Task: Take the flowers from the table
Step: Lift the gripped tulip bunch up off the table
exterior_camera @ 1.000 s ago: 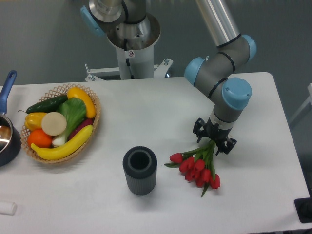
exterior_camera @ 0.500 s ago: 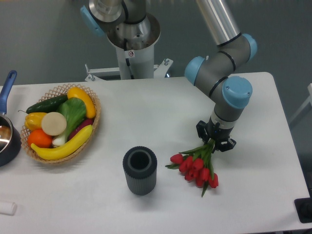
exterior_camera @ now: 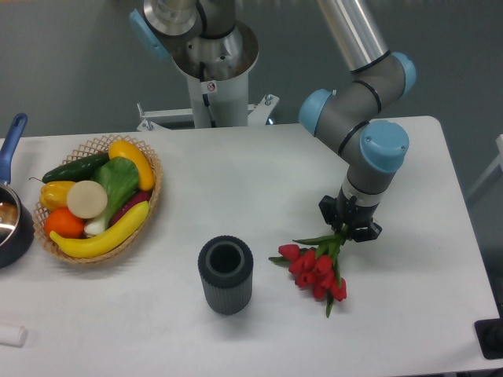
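Note:
The flowers (exterior_camera: 316, 269), a bunch of red tulips with green stems and leaves, hang from my gripper (exterior_camera: 349, 228), heads pointing down-left toward the white table (exterior_camera: 259, 181). My gripper is shut on the stem end at the right of the table. The heads look slightly raised; whether they still touch the tabletop I cannot tell.
A dark ribbed cylindrical vase (exterior_camera: 225, 275) stands left of the flowers. A wicker basket (exterior_camera: 153, 169) of fruit and vegetables sits at the left, with a dark pan (exterior_camera: 12, 224) at the left edge. The robot base (exterior_camera: 211, 71) stands behind the table.
The gripper fingers closed on the stems and moved slightly up. The tulip bunch shifted up and a little left with it.

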